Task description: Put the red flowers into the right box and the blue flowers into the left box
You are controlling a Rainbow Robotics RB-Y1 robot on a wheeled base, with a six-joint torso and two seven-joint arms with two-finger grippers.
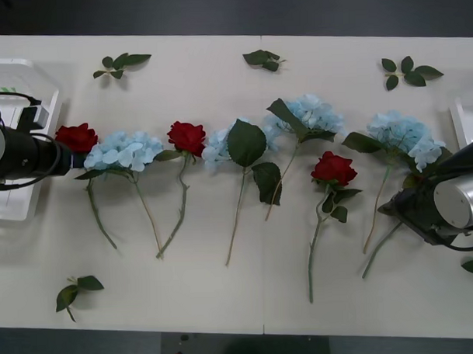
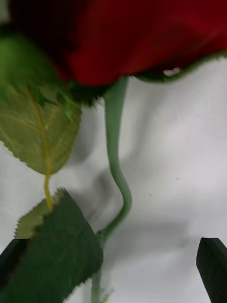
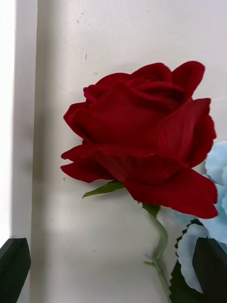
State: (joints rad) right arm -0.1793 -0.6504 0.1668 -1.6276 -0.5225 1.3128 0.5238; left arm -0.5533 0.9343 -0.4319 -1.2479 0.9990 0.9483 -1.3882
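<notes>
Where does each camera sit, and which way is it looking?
Front view: above the arms, looking forward and down at the white table and its row of flowers; left arm and right arm show at the sides.
Left wrist view: on the left arm, facing the leftmost deep-red artificial rose; open left gripper below.
Right wrist view: on the right arm, close to another red rose; open right gripper below.
Shared: front and left wrist views both show that leftmost rose beside a fluffy pale-blue flower.

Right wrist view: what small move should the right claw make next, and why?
Probably lower the right claw and close it on the red rose stem: the claw is open, the stem runs between its fingers, and nothing is gripped yet.
</notes>
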